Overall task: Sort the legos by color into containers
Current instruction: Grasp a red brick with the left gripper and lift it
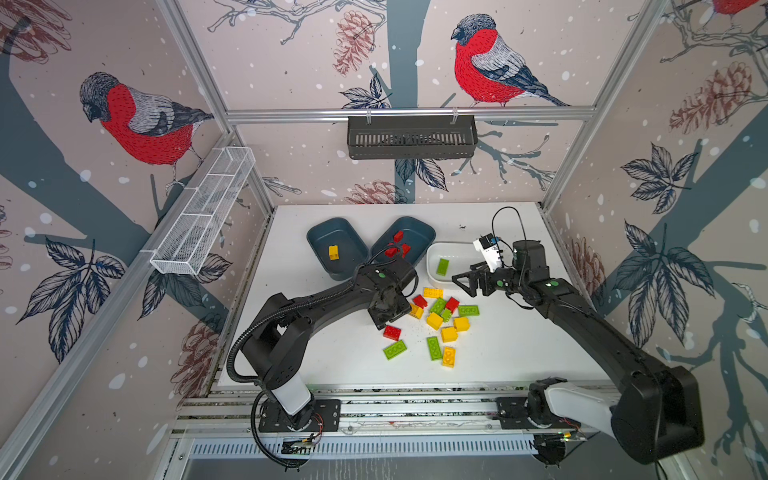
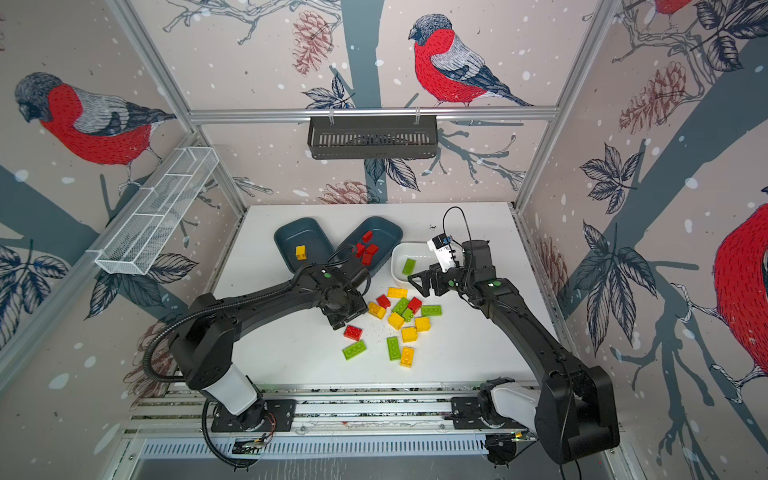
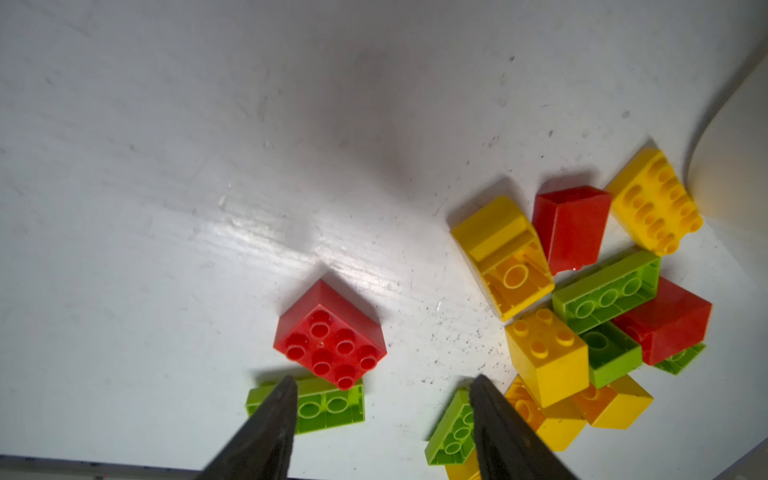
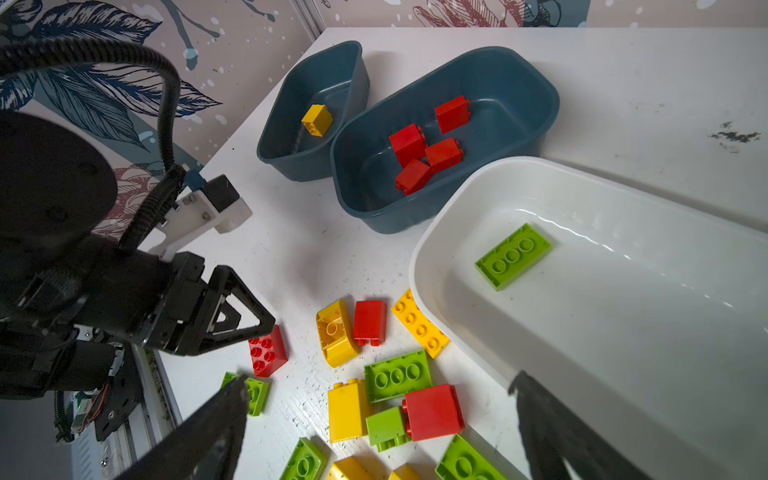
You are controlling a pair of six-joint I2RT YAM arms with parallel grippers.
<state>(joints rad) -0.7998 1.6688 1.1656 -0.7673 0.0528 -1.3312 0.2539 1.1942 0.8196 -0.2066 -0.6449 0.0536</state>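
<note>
Left end effector, released and empty, hovers just beside 1 red brick left of the loose legos; right end effector, spread wide, empty, hangs near the white tub on the tabletop.

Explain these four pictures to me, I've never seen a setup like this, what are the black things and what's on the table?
These are two black robot arms mounted at the front of a white table, each ending in a two-fingered gripper. Two pictures look down on the whole scene from above; the other two come from cameras on the arms' wrists. At the back stand three shallow plastic tubs: a dark teal tub with one yellow brick, a second dark teal tub with four red bricks, and a white tub with one lime green brick. Loose red, yellow and green studded bricks lie heaped mid-table. The left gripper hovers open over a red brick; the right gripper is open near the white tub. Neither holds anything.
</note>
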